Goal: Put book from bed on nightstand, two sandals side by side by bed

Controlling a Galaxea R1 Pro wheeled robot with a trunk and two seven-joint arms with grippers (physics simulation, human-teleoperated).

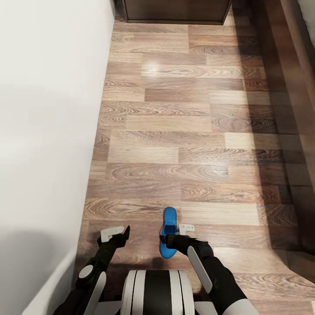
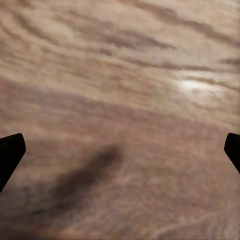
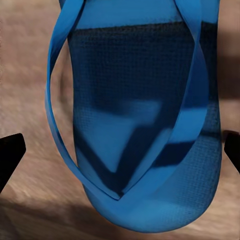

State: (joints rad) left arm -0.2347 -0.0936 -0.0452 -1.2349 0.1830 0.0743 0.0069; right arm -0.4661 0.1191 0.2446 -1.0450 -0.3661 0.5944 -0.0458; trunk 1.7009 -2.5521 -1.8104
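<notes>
Low at the front of the head view, both dark arms reach forward over the wood-plank floor (image 1: 175, 131) on either side of the robot's white trunk (image 1: 153, 291). The left gripper (image 1: 117, 233) hangs above bare planks with its fingers spread wide, nothing between them; in the left wrist view its two dark fingertips (image 2: 10, 152) sit at opposite edges over blurred floor. The right gripper (image 1: 175, 234) is at a bright blue sandal (image 1: 168, 232) that lies lengthwise on the floor, toe pointing toward the robot; from the right wrist view the jaws stand wide on either side of the sandal, its thong straps up, and I cannot tell whether they touch it. A white wall (image 1: 48, 131) bounds the corridor's left side, the bed's dark-brown base (image 1: 291, 65) its right, and a dark-brown nightstand (image 1: 175, 11) closes the far end, leaving a long open strip of floor between.
</notes>
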